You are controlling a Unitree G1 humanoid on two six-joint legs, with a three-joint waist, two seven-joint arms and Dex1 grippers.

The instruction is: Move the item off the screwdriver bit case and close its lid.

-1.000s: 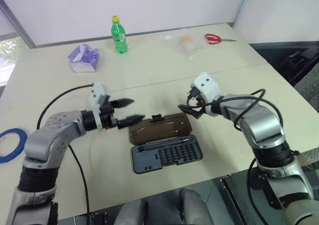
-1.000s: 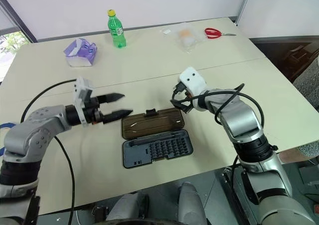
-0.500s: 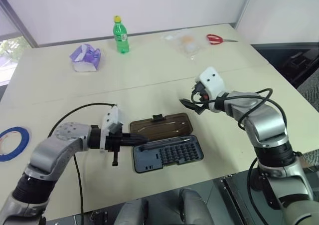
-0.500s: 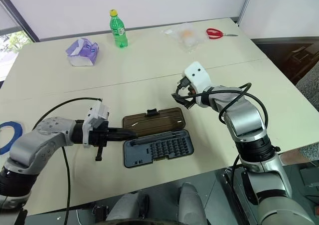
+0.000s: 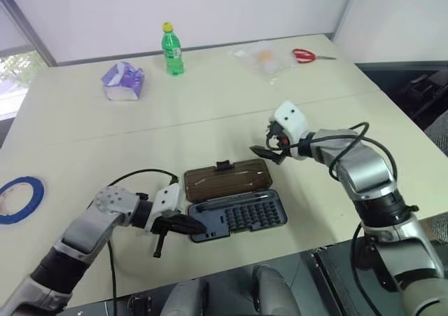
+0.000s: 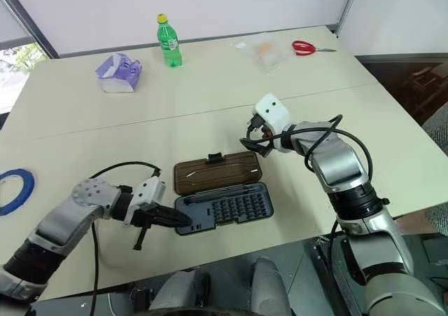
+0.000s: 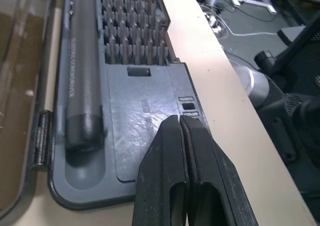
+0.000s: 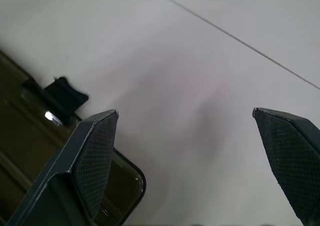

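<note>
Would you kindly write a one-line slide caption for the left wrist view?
Shut left hand poised over the open screwdriver bit case, near its corner, beside the driver handle and rows of bits.

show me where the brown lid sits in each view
Left eye: lid, centre, behind the bit tray.
Right eye: lid, centre, same spot.
Left wrist: lid, beside the tray's hinge side.
Right wrist: lid's corner by one finger.
Shared landmark: black latch.

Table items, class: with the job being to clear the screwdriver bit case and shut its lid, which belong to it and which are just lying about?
Job:
blue tape ring
screwdriver bit case
brown lid

Lying about:
green bottle
purple wrapper
red scissors
clear plastic bag
</note>
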